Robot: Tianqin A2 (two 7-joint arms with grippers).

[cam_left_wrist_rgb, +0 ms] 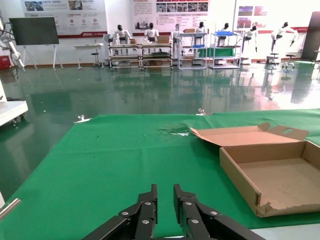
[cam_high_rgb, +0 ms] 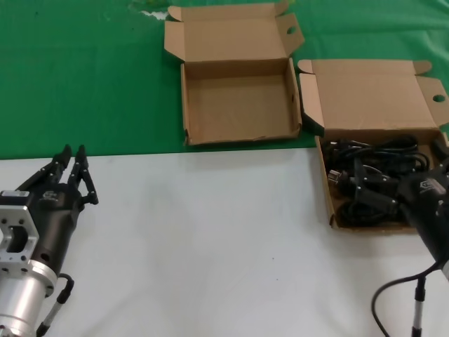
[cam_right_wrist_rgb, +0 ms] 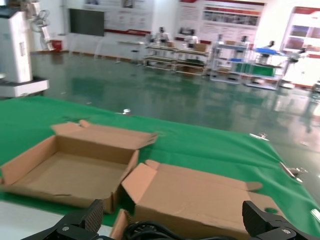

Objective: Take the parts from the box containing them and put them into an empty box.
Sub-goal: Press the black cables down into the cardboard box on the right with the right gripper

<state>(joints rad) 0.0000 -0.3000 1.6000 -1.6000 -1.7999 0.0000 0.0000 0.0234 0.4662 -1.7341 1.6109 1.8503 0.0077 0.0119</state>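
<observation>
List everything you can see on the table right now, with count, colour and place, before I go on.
Empty box: one, brown cardboard, lid open, on the green cloth, centre.
Box of parts: one, brown cardboard, lid open, right of the empty box, partly on the white surface.
Power cords: black tangle inside the right-hand box; count not clear.
Green cloth: one, covers the far half of the table.
White surface: near half.
Left gripper: black, nearly closed, over the white surface, idle.
Right gripper: black, open, above the cords.

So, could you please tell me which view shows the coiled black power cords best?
The head view: the coiled black power cords fill their box. The right wrist view catches only a sliver; the left wrist view shows none.
</observation>
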